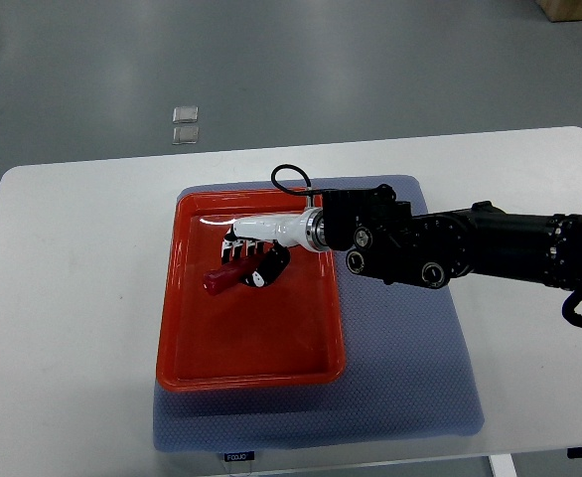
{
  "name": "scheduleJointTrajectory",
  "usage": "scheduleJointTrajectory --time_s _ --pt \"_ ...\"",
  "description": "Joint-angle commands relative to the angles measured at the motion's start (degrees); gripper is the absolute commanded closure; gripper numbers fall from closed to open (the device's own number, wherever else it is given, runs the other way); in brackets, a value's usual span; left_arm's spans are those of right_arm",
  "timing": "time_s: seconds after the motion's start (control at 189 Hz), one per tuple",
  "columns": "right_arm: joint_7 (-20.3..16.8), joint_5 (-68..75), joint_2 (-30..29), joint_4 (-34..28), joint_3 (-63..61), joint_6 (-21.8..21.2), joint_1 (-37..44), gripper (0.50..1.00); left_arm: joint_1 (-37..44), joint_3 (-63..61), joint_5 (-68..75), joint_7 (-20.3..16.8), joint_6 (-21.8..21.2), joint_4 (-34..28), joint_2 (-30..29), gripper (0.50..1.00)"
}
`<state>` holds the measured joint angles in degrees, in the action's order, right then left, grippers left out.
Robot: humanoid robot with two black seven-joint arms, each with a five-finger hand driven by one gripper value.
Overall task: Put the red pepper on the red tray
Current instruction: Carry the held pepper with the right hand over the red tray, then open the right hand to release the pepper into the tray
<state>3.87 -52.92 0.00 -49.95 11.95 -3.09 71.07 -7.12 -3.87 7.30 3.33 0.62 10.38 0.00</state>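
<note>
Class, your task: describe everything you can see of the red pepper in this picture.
The red pepper is small, dark red and glossy, and looks elongated, lying roughly sideways. Only its left end shows; the rest is hidden under the right hand, whose white and black fingers curl around it. It sits over the upper left part of the red tray, inside the rim. Whether it rests on the tray floor or is held just above it cannot be told. No stem can be made out.

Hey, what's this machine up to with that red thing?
The robot's right hand, on a black arm reaching in from the right, has its fingers curled around a small dark-red pepper. Hand and pepper are over the shallow red plastic tray, which sits on a blue-grey mat on the white table. Whether the pepper touches the tray floor is unclear.
</note>
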Motion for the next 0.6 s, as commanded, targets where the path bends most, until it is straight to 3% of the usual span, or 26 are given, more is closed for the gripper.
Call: scheduleJointTrajectory --time_s 0.0,0.593 --pt "0.1 0.0 0.0 0.0 0.0 -0.1 -0.1 0.857 0.0 -0.1 0.0 0.0 0.0 0.0 0.0 0.500" --pt "0.5 0.9 0.0 0.0 -0.6 -0.4 0.6 0.726 0.0 -0.2 -0.1 0.0 0.0 -0.1 0.0 0.500"
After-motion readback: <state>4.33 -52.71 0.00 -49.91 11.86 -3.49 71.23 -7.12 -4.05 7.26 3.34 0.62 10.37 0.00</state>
